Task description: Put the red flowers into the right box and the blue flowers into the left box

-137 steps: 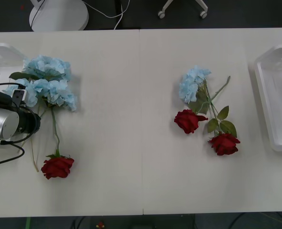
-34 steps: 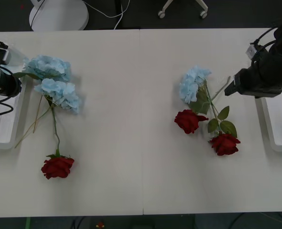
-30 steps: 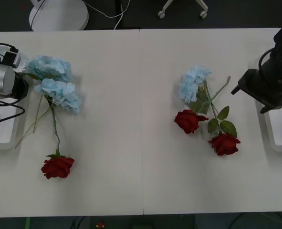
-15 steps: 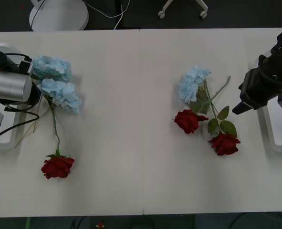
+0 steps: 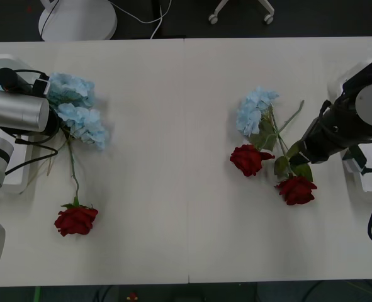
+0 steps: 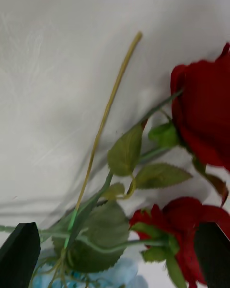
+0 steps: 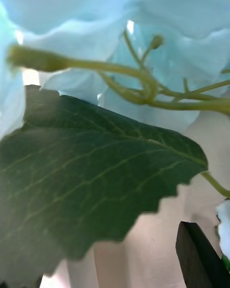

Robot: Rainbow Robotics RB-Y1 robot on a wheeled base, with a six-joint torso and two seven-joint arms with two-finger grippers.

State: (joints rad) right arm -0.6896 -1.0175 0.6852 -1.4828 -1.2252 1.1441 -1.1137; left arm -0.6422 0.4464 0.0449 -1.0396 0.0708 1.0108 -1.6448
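Two red flowers (image 5: pixel 248 159) (image 5: pixel 296 189) lie right of the table's middle, their stems crossing under a blue flower (image 5: pixel 255 110). My right gripper (image 5: pixel 297 156) hovers over their leaves. It is open in the right wrist view (image 6: pixel 117 228), with leaves, stems and both roses (image 6: pixel 206 120) between the black fingers (image 6: pixel 19 254). A third red flower (image 5: pixel 76 220) lies front left. Two blue flowers (image 5: pixel 78 119) lie by the left box (image 5: pixel 12 179). My left gripper (image 5: pixel 50 126), open, is pressed against them, close to a big leaf (image 7: pixel 91 182) and blue petals (image 7: pixel 167 24). The right box (image 5: pixel 362 179) is partly behind my right arm.
A seam (image 5: pixel 186 157) runs down the middle of the white table. The long bare stem (image 5: pixel 293 116) of one flower points toward the right box. An office chair base (image 5: pixel 241 11) and a white round stand (image 5: pixel 77 19) are on the floor beyond the far edge.
My right arm has swung left from beside the right box and come down over the red flowers' leaves. My left arm has pushed right from the left box into the blue clusters.
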